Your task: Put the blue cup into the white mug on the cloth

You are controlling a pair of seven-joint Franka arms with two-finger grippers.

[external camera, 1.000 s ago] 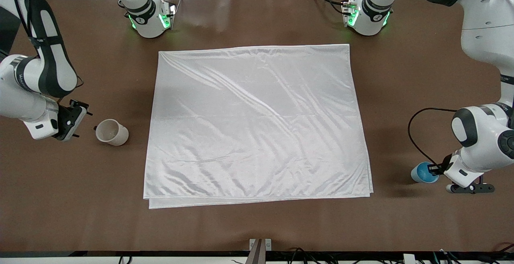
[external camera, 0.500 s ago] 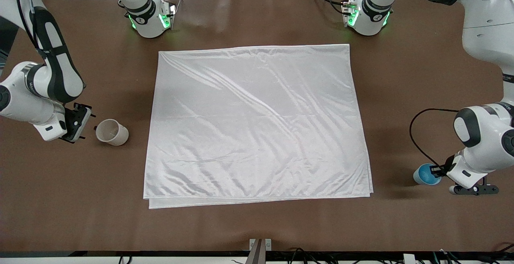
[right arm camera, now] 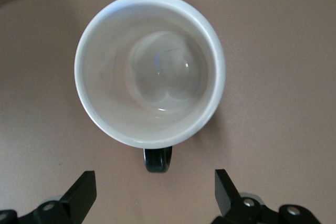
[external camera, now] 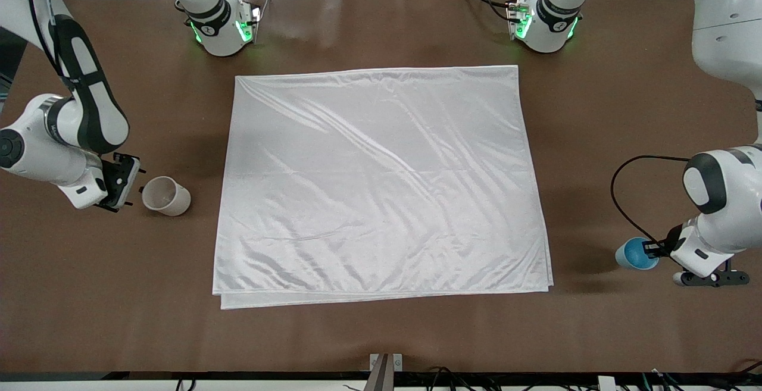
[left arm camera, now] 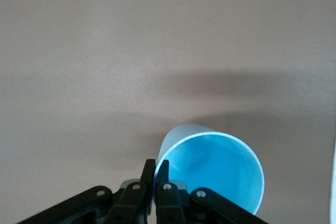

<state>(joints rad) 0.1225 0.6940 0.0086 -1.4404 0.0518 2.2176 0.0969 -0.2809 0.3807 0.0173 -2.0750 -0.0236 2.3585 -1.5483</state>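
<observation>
On the brown bench, the right hand hangs with fingers spread wide just beside the cream white mug, dark handle toward it, at the right arm's end. The wrinkled, shiny cloth lies mid-bench. At the left arm's end, the left hand pinches the light-blue, handleless blue cup by its rim.

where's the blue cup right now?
In the front view the blue cup is off the cloth, toward the left arm's end of the table, its rim pinched by the left gripper.
</observation>
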